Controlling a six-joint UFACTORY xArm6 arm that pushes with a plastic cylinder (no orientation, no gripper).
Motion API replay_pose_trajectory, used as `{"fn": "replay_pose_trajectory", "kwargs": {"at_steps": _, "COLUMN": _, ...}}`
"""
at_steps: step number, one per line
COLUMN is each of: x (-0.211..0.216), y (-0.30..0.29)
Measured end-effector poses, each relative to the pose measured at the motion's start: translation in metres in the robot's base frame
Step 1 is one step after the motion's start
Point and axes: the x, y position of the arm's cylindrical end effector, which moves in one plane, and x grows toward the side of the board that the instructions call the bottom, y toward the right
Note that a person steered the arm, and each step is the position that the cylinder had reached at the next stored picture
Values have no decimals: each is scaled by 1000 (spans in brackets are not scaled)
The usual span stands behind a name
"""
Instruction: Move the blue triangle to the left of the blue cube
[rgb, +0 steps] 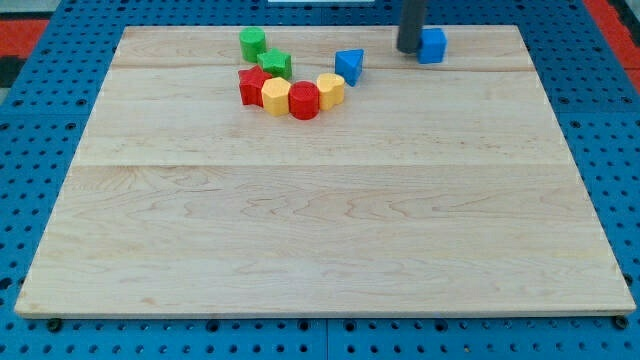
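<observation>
Just at nine o'clock of the blue cube (433, 45), my gripperless tip (409, 49); blue triangle (349, 66) farther toward eight o'clock.

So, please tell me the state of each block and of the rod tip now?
my tip: against the blue cube's left side
blue cube: near the view's top edge
blue triangle: beside the yellow heart, left of the cube
green blocks: close together
red and yellow blocks: packed in a curved row
</observation>
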Motion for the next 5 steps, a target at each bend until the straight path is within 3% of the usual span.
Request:
{"fn": "replay_pose_trajectory", "kwargs": {"at_steps": 1, "x": 13, "y": 24}}
{"fn": "replay_pose_trajectory", "kwargs": {"at_steps": 2, "x": 80, "y": 21}}
{"fn": "replay_pose_trajectory", "kwargs": {"at_steps": 4, "x": 81, "y": -111}}
{"fn": "replay_pose_trajectory", "kwargs": {"at_steps": 5, "x": 63, "y": -113}}
